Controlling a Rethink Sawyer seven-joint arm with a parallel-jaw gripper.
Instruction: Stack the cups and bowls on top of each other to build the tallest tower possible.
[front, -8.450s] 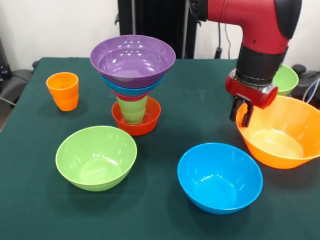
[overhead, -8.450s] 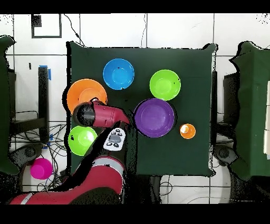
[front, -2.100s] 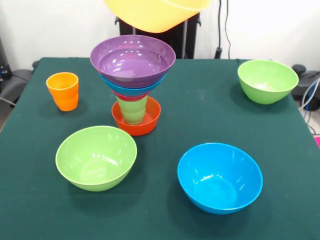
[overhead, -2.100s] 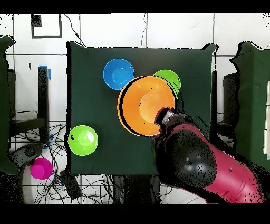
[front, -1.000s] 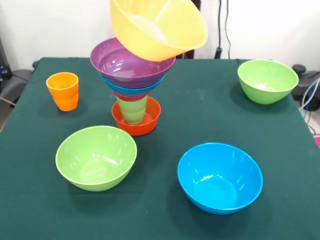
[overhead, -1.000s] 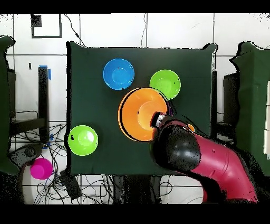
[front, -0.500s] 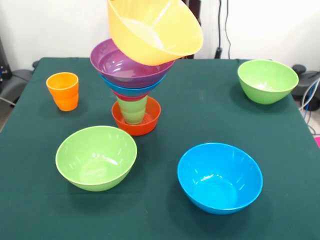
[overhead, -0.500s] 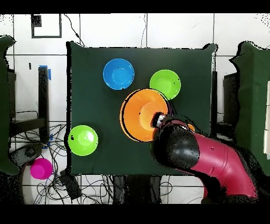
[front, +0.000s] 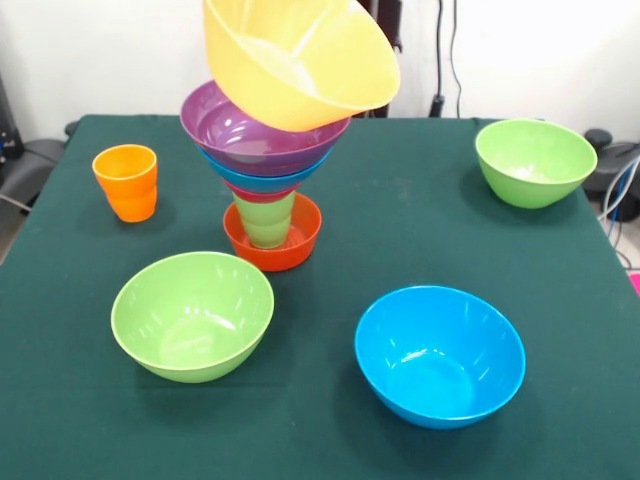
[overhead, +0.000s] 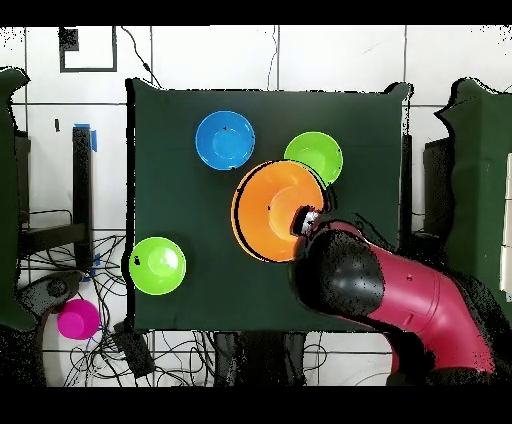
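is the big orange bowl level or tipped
Tipped: the orange bowl leans over the purple bowl, its opening facing right and toward the camera.

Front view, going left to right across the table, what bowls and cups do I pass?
orange cup → near lime green bowl → tower with the tilted large orange bowl held above it → blue bowl → far lime green bowl
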